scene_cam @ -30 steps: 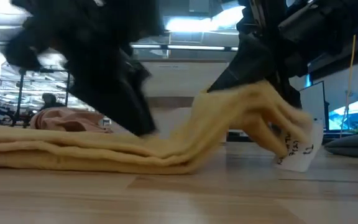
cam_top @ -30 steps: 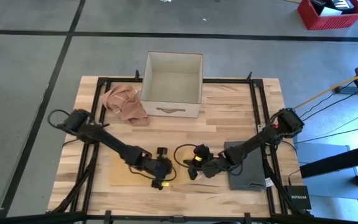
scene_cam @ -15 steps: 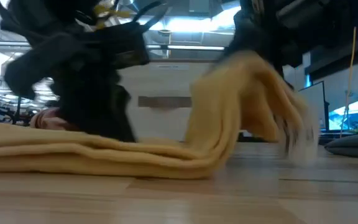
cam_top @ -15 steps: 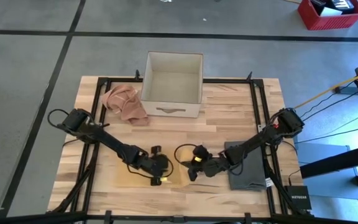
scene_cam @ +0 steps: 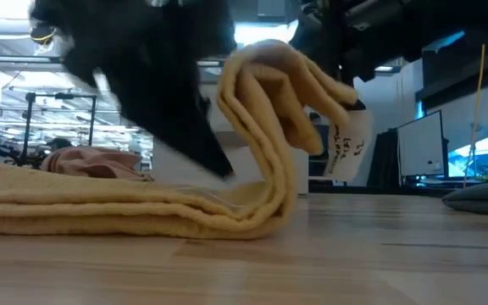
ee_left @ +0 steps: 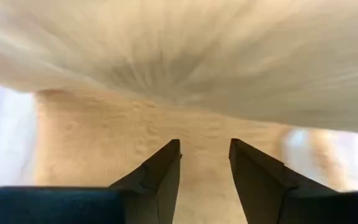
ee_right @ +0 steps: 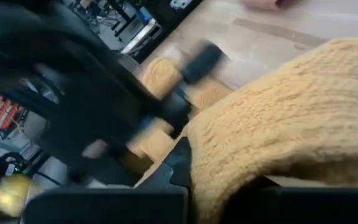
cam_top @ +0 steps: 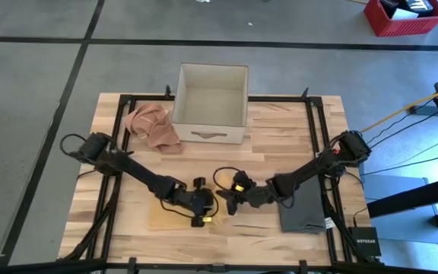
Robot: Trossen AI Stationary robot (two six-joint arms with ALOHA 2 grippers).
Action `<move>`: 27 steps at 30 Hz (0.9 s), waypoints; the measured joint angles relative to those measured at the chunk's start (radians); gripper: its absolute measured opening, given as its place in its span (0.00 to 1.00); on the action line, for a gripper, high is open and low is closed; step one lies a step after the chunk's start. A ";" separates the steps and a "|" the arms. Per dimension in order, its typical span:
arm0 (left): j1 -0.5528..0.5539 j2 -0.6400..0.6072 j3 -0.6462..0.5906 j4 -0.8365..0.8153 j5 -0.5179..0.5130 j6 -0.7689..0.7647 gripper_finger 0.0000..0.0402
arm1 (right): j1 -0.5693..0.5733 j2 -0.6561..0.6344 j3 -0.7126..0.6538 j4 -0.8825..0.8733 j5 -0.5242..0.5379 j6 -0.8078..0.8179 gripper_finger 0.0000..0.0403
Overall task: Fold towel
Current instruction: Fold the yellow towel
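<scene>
A yellow towel (cam_top: 169, 221) lies near the table's front edge, its long part flat on the wood (scene_cam: 100, 207). Its right end (scene_cam: 278, 76) is raised and curls back over the flat part, a white tag (scene_cam: 348, 144) hanging from it. My right gripper (cam_top: 228, 204) is shut on that end. My left gripper (cam_top: 202, 213) is open, slanting down under the raised flap, its fingertips (ee_left: 173, 149) at the flat layer beside the bend. My right gripper pinches the towel's raised right end (ee_right: 272, 124) between its two fingers, coming slanting down from the table's right. The end is lifted clear and bends over toward the left, while the rest of the towel stays on the table. My left gripper stands with its spread fingertips at the flat layer (ee_left: 204, 124); whether they touch it I cannot tell.
A white open box (cam_top: 211, 95) stands at the far middle, with a crumpled pink cloth (cam_top: 154, 125) to its left. A folded grey towel (cam_top: 303, 204) lies at the right, under my right arm. Bare wood shows between the box and the grippers.
My right gripper has risen and gone toward the table's left with the towel's end. That end, which drooped low at the right, now stands high and curls over the flat part, which has stayed on the table. The bend has shifted slightly right.
</scene>
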 joint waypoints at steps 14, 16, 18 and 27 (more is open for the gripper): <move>-0.163 -0.111 -0.109 -0.393 -0.106 -0.391 0.33 | 0.001 0.000 0.000 -0.024 -0.031 0.001 0.06; -0.160 -0.089 -0.137 -0.299 -0.119 -0.390 0.33 | 0.001 0.000 0.000 -0.016 -0.038 0.004 0.06; -0.150 -0.066 -0.143 -0.217 -0.122 -0.365 0.33 | 0.001 0.000 0.001 -0.003 -0.052 0.005 0.06; -0.094 -0.041 -0.148 -0.002 -0.092 -0.224 0.33 | -0.033 0.120 0.145 -0.005 -0.140 -0.017 0.06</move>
